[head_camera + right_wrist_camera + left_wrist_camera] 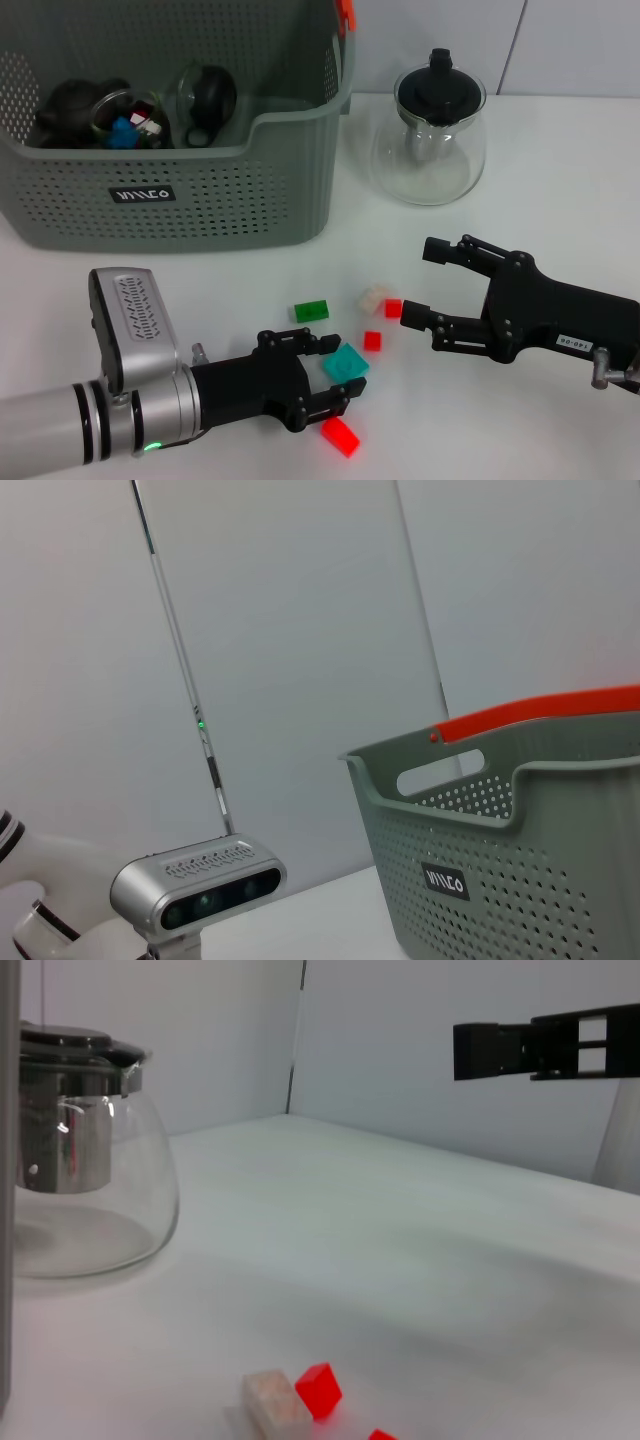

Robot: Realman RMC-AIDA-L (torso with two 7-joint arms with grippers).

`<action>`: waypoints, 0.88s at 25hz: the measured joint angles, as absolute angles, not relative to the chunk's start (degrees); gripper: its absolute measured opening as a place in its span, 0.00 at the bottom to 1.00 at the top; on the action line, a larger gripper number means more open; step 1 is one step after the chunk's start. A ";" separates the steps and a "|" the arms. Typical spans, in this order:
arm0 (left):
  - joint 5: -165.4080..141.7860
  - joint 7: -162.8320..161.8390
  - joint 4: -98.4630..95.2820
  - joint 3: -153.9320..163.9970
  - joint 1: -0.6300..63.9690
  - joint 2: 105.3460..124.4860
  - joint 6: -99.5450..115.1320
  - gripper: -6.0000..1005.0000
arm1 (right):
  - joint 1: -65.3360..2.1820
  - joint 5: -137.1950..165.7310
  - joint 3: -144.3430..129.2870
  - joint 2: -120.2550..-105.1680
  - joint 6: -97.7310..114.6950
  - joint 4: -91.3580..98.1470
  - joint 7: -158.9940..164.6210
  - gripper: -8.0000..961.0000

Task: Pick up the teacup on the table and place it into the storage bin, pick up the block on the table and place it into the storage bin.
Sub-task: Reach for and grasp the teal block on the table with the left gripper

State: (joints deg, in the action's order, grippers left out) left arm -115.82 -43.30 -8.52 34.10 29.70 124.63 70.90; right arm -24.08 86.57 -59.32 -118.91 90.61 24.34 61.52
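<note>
Left gripper point(335, 372) jaws partly open around the teal block point(345, 362), near the table's front edge. Right gripper point(420, 284) open, empty, well above the table.

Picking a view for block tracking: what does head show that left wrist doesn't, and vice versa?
Head only: the storage bin, the left gripper open around a teal block, plus a green block and a large red block. Left wrist only: nothing extra beyond the back wall. Both: the glass teapot, the beige block beside a small red block, and the open right gripper.
</note>
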 joint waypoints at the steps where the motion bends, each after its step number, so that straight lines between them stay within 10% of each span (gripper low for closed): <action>1: -115.85 -43.06 -8.52 34.10 29.70 124.63 70.72 0.59 | -24.08 86.57 -59.33 -118.92 90.61 24.34 61.52 0.98; 22: -112.95 -32.35 -7.46 33.30 28.64 124.81 69.38 0.59 | -23.99 86.59 -58.44 -118.92 90.76 24.34 61.52 0.98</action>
